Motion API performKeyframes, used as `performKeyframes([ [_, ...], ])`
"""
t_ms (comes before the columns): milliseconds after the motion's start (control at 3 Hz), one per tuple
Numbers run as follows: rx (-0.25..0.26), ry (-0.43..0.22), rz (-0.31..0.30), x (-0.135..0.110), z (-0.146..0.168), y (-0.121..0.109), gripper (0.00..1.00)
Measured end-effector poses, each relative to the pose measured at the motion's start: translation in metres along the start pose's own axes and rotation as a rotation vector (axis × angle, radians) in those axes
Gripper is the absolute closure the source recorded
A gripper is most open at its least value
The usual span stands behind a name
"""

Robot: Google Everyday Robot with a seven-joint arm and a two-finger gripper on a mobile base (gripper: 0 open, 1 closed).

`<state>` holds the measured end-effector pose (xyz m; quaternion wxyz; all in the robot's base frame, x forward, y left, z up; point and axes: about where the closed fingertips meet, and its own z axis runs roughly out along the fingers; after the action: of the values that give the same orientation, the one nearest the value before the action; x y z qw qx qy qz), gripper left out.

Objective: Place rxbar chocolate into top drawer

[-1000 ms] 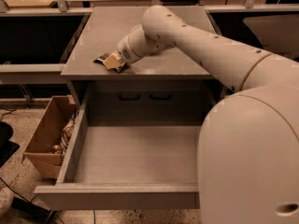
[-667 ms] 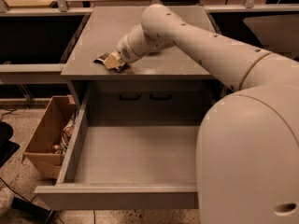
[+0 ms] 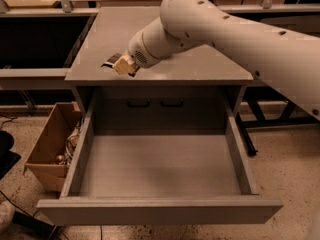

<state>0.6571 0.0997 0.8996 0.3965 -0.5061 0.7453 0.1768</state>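
The gripper (image 3: 121, 64) sat at the desk's (image 3: 190, 70) front-left edge, against the dark snack bar (image 3: 111, 60) — largely hidden; whether it held the bar could not be told. The drawer (image 3: 160, 211) stood open below.

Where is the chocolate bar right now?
The bar is at the gripper's tip, by the cabinet top's front-left edge, above the open drawer.

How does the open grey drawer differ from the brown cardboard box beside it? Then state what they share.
Colour: the top drawer is grey, the cardboard box brown. Size: the drawer is far wider than the box. Contents: the drawer's bottom is bare; the box holds clutter. Position: the drawer juts from the cabinet; the box stands on the floor. Both are open-topped. The gripper is at the cabinet top's front left.
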Motion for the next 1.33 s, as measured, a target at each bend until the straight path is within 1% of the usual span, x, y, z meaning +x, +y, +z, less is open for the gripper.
performKeyframes([
  [333, 0.021, -0.005, -0.013, 0.017, -0.038, 0.037, 1.0],
  [667, -0.011, 0.002, 0.032, 0.082, -0.038, 0.073, 1.0],
  [1000, -0.053, -0.005, 0.118, 0.172, -0.012, 0.107, 1.0],
  [1333, -0.048, -0.039, 0.227, 0.261, 0.024, 0.133, 1.0],
])
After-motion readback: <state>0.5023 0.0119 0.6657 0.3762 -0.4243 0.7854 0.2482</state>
